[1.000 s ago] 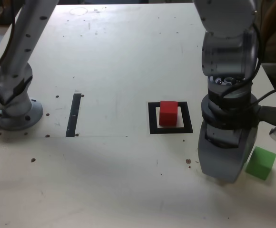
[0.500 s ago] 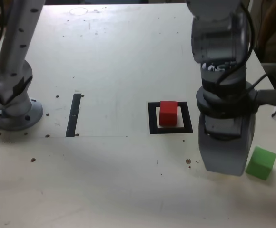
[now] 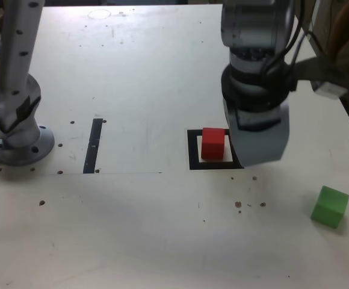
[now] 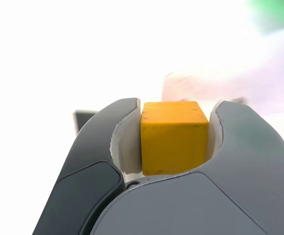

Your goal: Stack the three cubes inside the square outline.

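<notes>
The end effector [image 4: 175, 147] is clamped on the yellow cube [image 4: 174, 137], the two jaws pressing its opposite side faces in the wrist view, so the block is carried clear of the table [image 3: 138, 78]. In the exterior view the yellow cube itself is hidden behind the grey body of the end effector [image 3: 259, 141], which hangs just to the exterior view's right of the red cube [image 3: 213, 143] and overlaps the right-hand edge of the square outline [image 3: 193, 150]. The red cube sits on the white centre of that outline, its faces roughly parallel to the frame's sides. That is the relation the coming move seems to turn on: judged from these views, the yellow cube has to travel a short way toward the exterior view's left to come over the red cube, and then descend squarely onto its top face (the cubes have no long axis, so what matters is lining up the faces, and how well they match now I cannot tell). The green cube [image 3: 330, 206] lies well apart from the red cube, toward the exterior view's lower right, loose on the table and turned at a slight angle; it looks to be the last block to go on the stack.
</notes>
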Robot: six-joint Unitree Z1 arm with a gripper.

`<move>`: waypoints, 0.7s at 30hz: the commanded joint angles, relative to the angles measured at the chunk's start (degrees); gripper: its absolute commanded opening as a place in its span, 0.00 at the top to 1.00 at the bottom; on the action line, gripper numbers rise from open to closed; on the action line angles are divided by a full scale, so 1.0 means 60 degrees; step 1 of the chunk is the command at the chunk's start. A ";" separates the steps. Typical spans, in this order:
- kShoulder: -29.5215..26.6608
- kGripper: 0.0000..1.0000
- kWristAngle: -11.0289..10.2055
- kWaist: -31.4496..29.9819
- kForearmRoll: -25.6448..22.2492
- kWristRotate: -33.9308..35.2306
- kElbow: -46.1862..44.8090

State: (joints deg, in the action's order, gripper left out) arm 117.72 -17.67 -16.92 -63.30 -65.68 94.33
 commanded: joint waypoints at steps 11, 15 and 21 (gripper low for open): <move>-0.0813 0.84 0.0717 0.0169 -0.1361 0.4440 -0.0043; -0.0793 0.75 0.1119 0.0247 -0.2217 0.5049 0.0167; -0.1066 0.76 0.1155 0.0374 -0.2404 0.7637 -0.0070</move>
State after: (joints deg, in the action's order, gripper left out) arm 112.26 -10.43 -14.72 -78.46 -26.00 94.32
